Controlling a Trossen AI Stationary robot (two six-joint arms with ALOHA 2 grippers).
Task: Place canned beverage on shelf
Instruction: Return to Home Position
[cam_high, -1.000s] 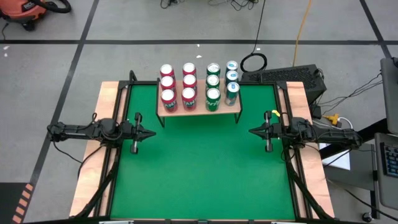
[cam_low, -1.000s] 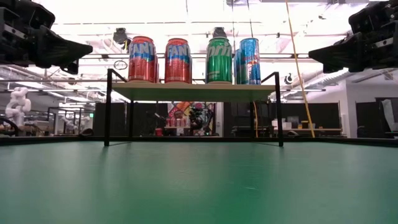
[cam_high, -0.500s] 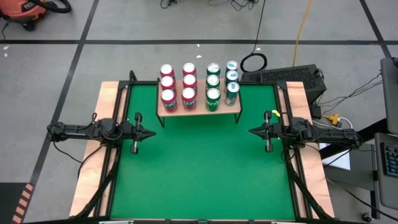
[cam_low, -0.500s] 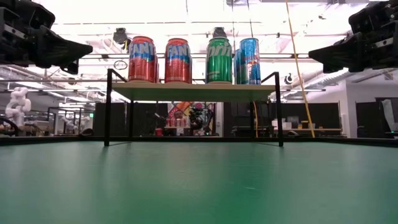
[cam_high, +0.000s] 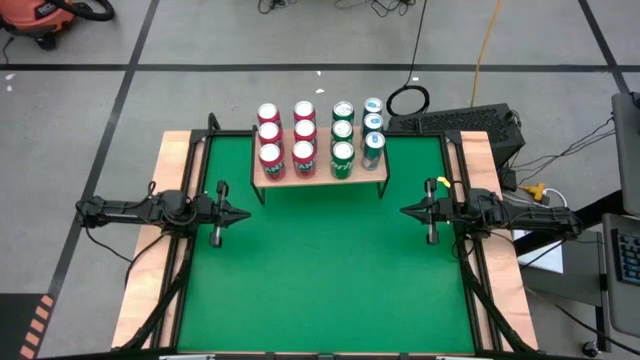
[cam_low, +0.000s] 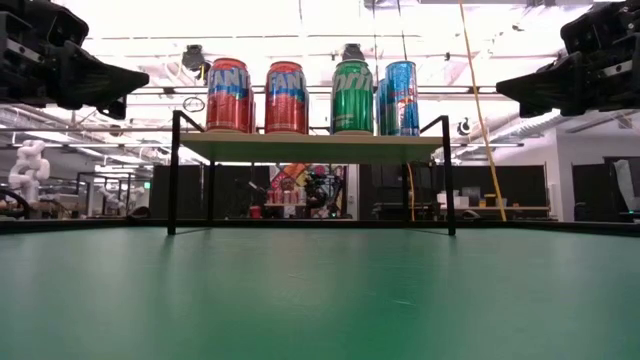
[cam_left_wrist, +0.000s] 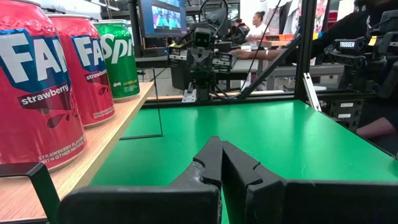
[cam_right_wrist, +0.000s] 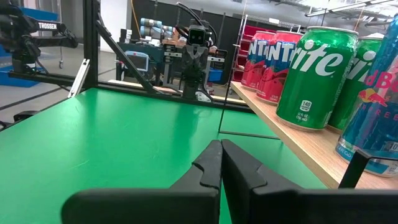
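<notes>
Shelf (cam_high: 320, 180) sits at far side of green table (cam_high: 320, 280) in high view and is fully loaded: two rows of three red Fanta cans (cam_high: 304, 130), one row of three green Sprite cans (cam_high: 343, 130), one row of three blue cans (cam_high: 373, 122), twelve in all, none on the table surface. Left gripper (cam_high: 243, 214) is parked at the left table edge and right gripper (cam_high: 405, 211) at the right edge, tips facing each other across the bare middle, both well apart from the shelf. Low view: front can of each row stands upright on the board, rows evenly lined up, and both grippers hang high at either side, clear of the table top. Left wrist view: own fingers pressed together with no gap and nothing between them, Fanta cans and a Sprite can on the board off to one side. Right wrist view: same, fingers closed tight and empty, Sprite cans and a blue can near on the shelf, Fanta cans behind. Judgement: placing looks complete, no can left to pick, arms look parked in their rest pose, so nothing seems to remain but ending the run
</notes>
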